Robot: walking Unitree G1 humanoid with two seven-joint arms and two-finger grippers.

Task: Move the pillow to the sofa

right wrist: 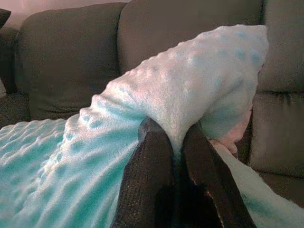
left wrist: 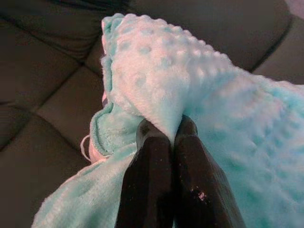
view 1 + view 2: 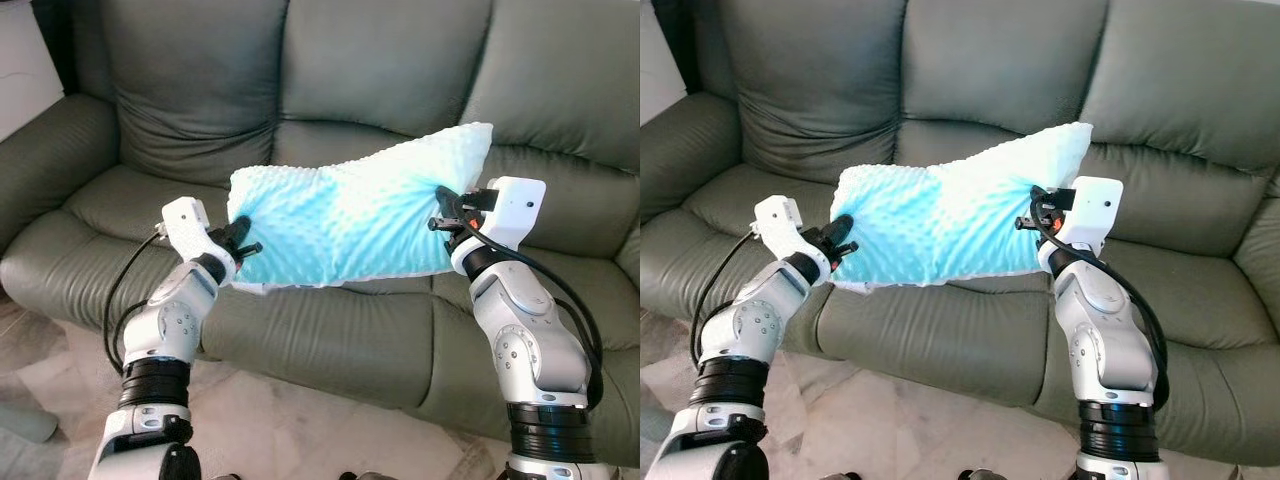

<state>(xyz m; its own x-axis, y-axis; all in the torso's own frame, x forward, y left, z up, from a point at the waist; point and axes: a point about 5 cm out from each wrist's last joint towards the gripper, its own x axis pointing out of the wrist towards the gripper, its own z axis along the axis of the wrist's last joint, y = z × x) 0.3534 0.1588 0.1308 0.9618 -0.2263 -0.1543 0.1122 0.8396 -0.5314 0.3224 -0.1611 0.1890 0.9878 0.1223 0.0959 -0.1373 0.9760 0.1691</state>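
Light blue dotted pillow (image 3: 350,215) hanging just above the grey sofa (image 3: 330,330) seat cushions. Pinched tight at its left edge by the left gripper (image 3: 243,243), at its right edge by the right gripper (image 3: 446,212).

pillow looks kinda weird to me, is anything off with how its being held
Slightly. The pillow hangs tilted over the sofa, its right end higher. The left tool and right tool each pinch only a fold of fabric at the ends, so the middle sags. No damage shows.
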